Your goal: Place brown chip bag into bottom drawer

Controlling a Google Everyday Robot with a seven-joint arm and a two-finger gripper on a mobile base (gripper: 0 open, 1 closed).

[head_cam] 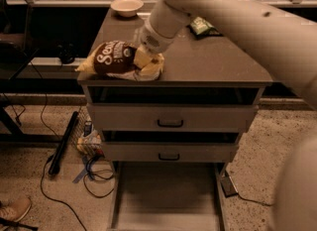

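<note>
The brown chip bag (113,58) lies crumpled at the front left corner of the grey cabinet's top (213,64), with its dark centre and white lettering turned up. My gripper (142,59) comes down from the upper right and its pale fingers are closed on the bag's right end. The bag rests on or barely above the top. The bottom drawer (168,195) is pulled out at floor level below, a wide grey tray with nothing in it.
A white bowl (127,6) and a small green bag (202,27) sit at the back of the top. Two closed upper drawers have dark handles (170,123). Cables (94,173), a black bar (63,143) and a shoe (12,210) lie on the floor at the left.
</note>
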